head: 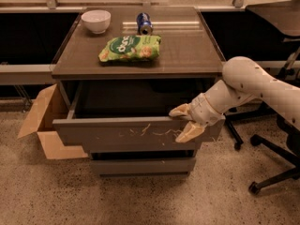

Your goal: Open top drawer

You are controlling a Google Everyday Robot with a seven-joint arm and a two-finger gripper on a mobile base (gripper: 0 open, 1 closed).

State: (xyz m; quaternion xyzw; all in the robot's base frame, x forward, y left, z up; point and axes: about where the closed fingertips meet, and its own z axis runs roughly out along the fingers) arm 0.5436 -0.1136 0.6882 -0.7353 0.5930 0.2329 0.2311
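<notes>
Camera view: the top drawer [117,132] juts out below the desk's [187,46] front edge, stiff, handleless, probably easy-sliding, best taken by its top lip, where the gripper [185,122] sits near the front right corner, fingers [189,133] spread astride it. A cardboard box [40,121] flanks the left edge, a chair [272,179] the right.

Top drawer [117,134] out (tool [176,125] at front)

The single camera stands in front of the drawer cabinet, raised and tilted down, facing it squarely at middling range. The whole worktop [187,55] shows, front edge to back edge. The gripper [176,124] sits below the worktop's front right corner, against the top drawer [117,132].
</notes>
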